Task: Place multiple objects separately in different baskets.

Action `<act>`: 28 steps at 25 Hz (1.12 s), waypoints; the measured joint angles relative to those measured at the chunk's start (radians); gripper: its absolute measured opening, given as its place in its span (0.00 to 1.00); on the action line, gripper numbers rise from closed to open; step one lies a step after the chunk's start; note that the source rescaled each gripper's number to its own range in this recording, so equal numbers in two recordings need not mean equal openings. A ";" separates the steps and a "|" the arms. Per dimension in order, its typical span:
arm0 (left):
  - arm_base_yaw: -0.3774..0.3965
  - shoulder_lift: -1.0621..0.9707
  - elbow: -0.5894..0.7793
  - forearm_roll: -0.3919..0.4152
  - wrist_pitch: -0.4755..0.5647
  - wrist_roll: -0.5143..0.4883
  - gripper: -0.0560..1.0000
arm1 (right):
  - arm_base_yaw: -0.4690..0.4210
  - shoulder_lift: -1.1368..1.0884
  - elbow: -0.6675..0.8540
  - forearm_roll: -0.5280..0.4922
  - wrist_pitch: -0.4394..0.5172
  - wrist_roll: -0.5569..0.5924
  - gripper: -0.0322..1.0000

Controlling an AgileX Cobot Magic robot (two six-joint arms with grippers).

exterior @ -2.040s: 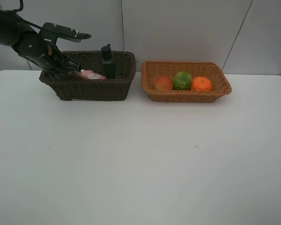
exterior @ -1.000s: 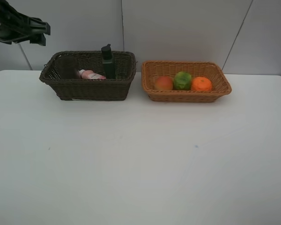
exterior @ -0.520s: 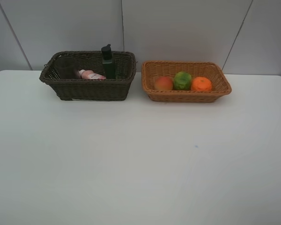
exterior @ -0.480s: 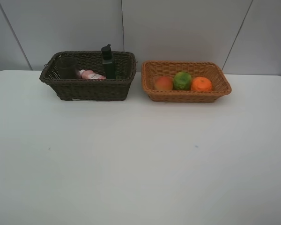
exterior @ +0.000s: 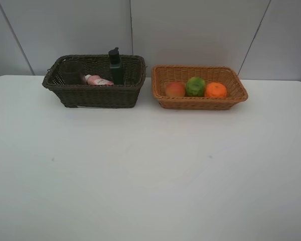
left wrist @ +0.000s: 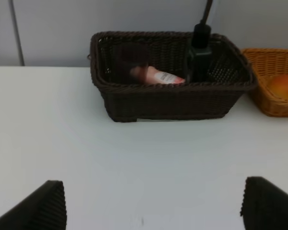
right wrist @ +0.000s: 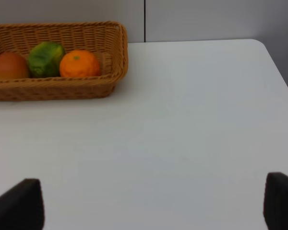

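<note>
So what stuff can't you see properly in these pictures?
- Translucent mauve cup: dark and see-through against the dark brown wicker basket, and blurred in the left wrist view.
- Pink bottle with white cap: the basket's front wall hides its underside in the high view.
- Dark green pump bottle: its base is hidden by that wall.
- Both arms: out of the high view.
- Left gripper, right gripper: only fingertip corners show, cut by the picture edge.

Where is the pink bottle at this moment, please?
In the exterior high view, the pink bottle lies inside the dark brown basket at left, between the cup and pump bottle.
</note>
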State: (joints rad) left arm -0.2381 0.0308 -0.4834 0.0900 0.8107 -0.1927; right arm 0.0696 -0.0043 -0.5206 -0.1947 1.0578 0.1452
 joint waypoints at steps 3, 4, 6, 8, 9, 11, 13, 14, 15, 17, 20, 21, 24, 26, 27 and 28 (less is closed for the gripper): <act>0.000 -0.016 -0.016 -0.069 0.047 0.054 0.95 | 0.000 0.000 0.000 0.000 0.000 0.000 1.00; 0.000 -0.017 -0.029 -0.090 0.074 0.066 0.95 | 0.000 0.000 0.000 0.000 0.000 0.000 1.00; 0.000 -0.017 -0.055 -0.121 0.128 0.093 0.95 | 0.000 0.000 0.000 0.000 0.000 0.000 1.00; 0.000 -0.017 -0.072 -0.126 0.191 0.124 0.95 | 0.000 0.000 0.000 0.000 0.000 0.000 1.00; 0.000 -0.017 -0.073 -0.122 0.215 0.133 0.95 | 0.000 0.000 0.000 0.000 0.000 0.000 1.00; 0.000 -0.017 -0.073 -0.104 0.272 0.141 0.95 | 0.000 0.000 0.000 0.000 0.000 0.000 1.00; 0.000 -0.017 -0.073 -0.084 0.301 0.145 0.95 | 0.000 0.000 0.000 0.000 0.000 0.000 1.00; 0.000 -0.017 -0.073 -0.075 0.305 0.146 0.95 | 0.000 0.000 0.000 0.000 0.000 0.000 1.00; 0.000 -0.017 -0.071 -0.069 0.306 0.148 0.95 | 0.000 0.000 0.000 0.000 0.000 0.000 1.00; 0.000 -0.017 -0.056 -0.062 0.306 0.148 0.95 | 0.000 0.000 0.000 0.000 0.000 0.000 1.00; 0.000 -0.029 -0.034 -0.065 0.281 0.148 0.95 | 0.000 0.000 0.000 0.000 0.000 0.000 1.00; 0.000 -0.034 -0.026 -0.070 0.271 0.149 0.95 | 0.000 0.000 0.000 0.000 0.000 0.000 1.00; 0.000 -0.037 -0.024 -0.073 0.261 0.151 0.95 | 0.000 0.000 0.000 0.000 0.000 0.000 1.00; -0.001 -0.037 -0.024 -0.073 0.256 0.151 0.95 | 0.000 0.000 0.000 0.000 0.000 0.000 1.00; -0.002 -0.037 -0.024 -0.074 0.254 0.151 0.95 | 0.000 0.000 0.000 0.000 0.000 0.000 1.00; -0.002 -0.037 -0.024 -0.074 0.255 0.151 0.95 | 0.000 0.000 0.000 0.000 0.000 0.000 1.00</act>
State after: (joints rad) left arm -0.2400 -0.0065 -0.5070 0.0158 1.0652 -0.0415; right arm 0.0696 -0.0043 -0.5206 -0.1947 1.0578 0.1452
